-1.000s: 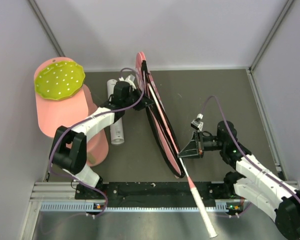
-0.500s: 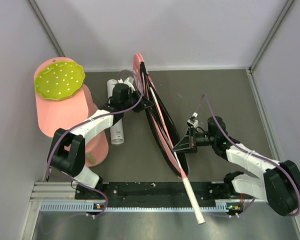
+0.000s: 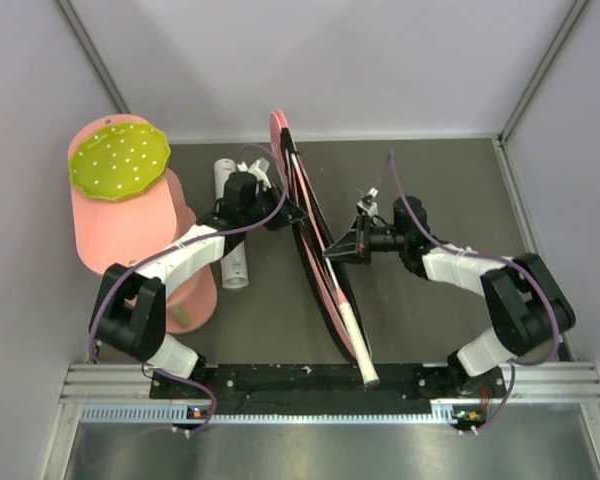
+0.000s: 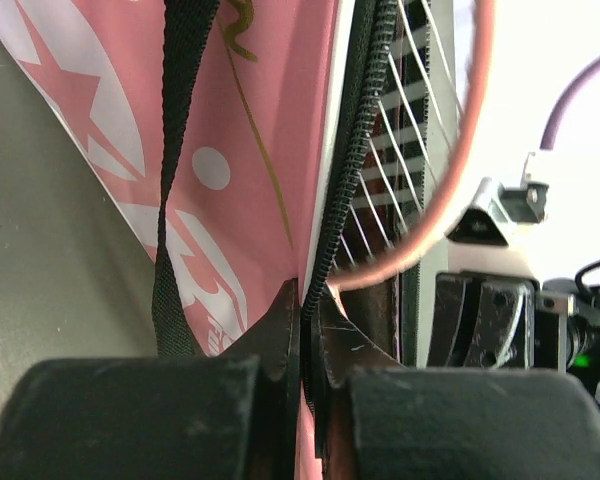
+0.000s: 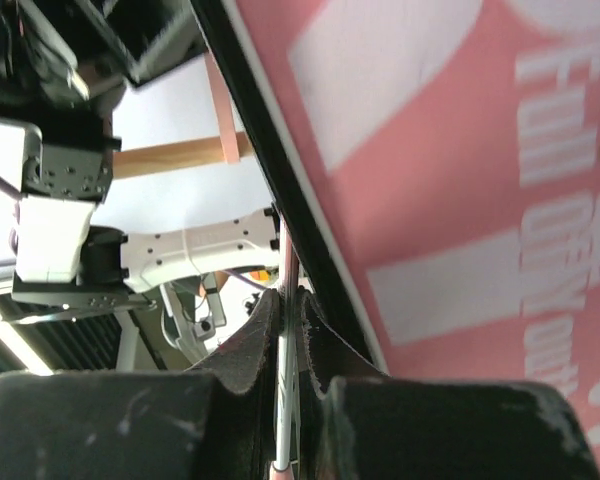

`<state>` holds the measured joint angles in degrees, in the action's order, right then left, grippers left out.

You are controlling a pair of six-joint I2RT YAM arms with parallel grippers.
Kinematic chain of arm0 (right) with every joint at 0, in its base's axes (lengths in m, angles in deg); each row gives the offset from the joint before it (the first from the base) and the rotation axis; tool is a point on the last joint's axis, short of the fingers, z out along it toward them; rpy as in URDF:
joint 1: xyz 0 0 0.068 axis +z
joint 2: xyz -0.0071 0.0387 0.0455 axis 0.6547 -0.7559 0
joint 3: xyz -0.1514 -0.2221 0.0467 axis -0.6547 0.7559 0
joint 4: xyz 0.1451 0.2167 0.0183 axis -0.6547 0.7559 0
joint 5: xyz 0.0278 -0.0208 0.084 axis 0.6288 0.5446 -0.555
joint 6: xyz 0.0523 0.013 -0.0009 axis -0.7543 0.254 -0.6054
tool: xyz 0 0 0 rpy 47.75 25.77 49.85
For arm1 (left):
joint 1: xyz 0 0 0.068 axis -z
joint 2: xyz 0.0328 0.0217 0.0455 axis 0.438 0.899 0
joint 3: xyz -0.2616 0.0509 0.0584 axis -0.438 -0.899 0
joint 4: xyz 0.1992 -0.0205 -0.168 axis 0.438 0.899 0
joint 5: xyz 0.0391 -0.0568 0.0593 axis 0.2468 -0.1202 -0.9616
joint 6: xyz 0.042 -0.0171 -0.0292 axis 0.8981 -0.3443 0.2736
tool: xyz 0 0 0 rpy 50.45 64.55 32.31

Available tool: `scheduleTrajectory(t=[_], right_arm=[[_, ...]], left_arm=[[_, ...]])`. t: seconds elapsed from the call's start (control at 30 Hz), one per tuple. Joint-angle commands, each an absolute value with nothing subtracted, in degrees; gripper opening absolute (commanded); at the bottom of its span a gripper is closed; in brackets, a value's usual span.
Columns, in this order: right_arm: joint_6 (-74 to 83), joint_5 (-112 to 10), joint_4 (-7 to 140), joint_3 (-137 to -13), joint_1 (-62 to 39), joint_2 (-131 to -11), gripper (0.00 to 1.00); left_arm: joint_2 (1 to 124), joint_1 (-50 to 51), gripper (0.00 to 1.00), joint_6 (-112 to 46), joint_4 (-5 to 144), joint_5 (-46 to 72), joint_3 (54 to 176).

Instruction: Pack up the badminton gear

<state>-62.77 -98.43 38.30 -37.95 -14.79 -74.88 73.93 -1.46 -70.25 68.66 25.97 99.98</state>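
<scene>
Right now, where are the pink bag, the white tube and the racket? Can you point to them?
pink bag (image 4: 255, 130): left wrist view, on its printed pink side.
white tube (image 3: 235, 268): top view, on its near end.
racket (image 3: 355, 340): top view, on its white handle.

Top view is showing, by count: 1 pink racket bag (image 3: 279, 133); 1 racket (image 3: 354, 334) w/ white handle (whether a 2nd is sitting inside the bag can't be told); 1 white tube (image 3: 235, 268); 1 big pink cylinder (image 3: 130, 235) carrying 1 yellow-green dotted disc (image 3: 119, 160); 2 robot arms, i.e. left arm (image 3: 180, 250) & right arm (image 3: 460, 268).
</scene>
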Motion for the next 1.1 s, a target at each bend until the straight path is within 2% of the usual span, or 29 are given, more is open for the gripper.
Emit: scheduleTrajectory(t=[0.0, 0.33, 0.83, 1.07], right_arm=[[-60.3, -96.4, 33.3, -46.5, -14.4, -80.1, 0.0], [-48.9, -84.7, 47.9, -58.5, -14.3, -85.9, 0.0], [-29.4, -71.6, 63.4, -69.7, -12.0, -91.2, 0.0], [-29.8, -69.3, 64.1, -67.7, -10.4, -88.7, 0.0]], left_arm=[[70.8, -1.0, 0.0, -69.6, 66.2, 29.1, 99.8], [69.0, -0.1, 0.0, -69.7, 66.4, 29.3, 99.1], [68.9, 0.9, 0.0, -69.8, 66.3, 29.2, 99.3], [69.6, 0.9, 0.0, -69.9, 65.8, 29.2, 99.5]])
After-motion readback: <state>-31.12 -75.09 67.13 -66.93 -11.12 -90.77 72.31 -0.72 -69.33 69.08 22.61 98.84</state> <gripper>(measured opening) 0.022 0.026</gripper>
